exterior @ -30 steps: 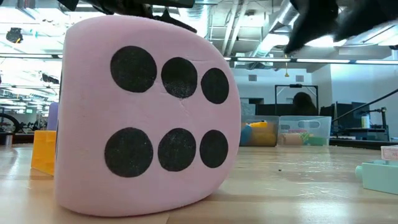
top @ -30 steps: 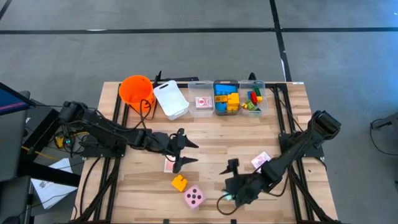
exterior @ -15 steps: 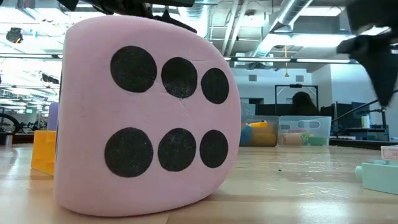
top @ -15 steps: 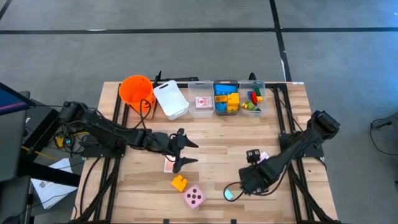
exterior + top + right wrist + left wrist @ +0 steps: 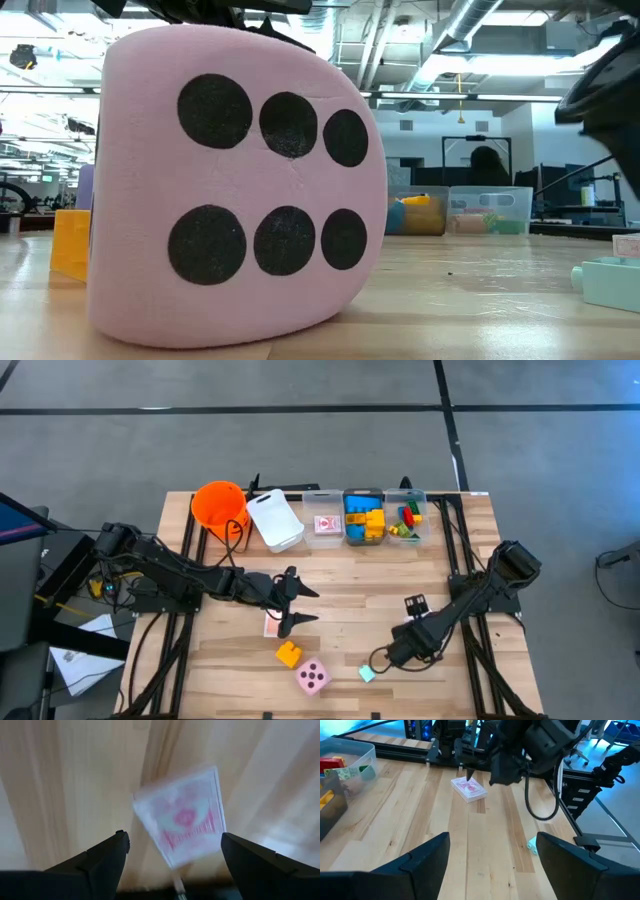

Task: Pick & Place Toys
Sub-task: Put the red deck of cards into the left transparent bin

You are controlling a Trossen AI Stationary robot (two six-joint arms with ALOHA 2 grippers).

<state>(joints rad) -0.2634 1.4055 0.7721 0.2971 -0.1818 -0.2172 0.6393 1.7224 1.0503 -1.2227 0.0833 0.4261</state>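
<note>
The right gripper [image 5: 172, 855] has its two dark fingers [image 5: 100, 862] spread wide with nothing between them, hanging just above the pink-backed pack of cards [image 5: 182, 822] lying flat on the pale wooden table [image 5: 340, 575]. In the high view that pack is mostly hidden under the arm, so its exact position there is hard to tell; the left wrist view shows it [image 5: 468, 789] near the table's right side, close under the right arm. Cards are light, thin and slick, and a loose pack may fan or slide, so the better hold is probably across the short edges, pressed low. The left gripper [image 5: 296, 603] waits mid-table, fingers likewise apart and empty, over another pink-backed card [image 5: 271, 626]. Nearby lie an orange-yellow plastic brick [image 5: 289, 654], a soft pink dotted die [image 5: 312, 677] and a small pale-green brick [image 5: 367, 673]; clear bins [image 5: 364, 517] stand along the far edge.
</note>
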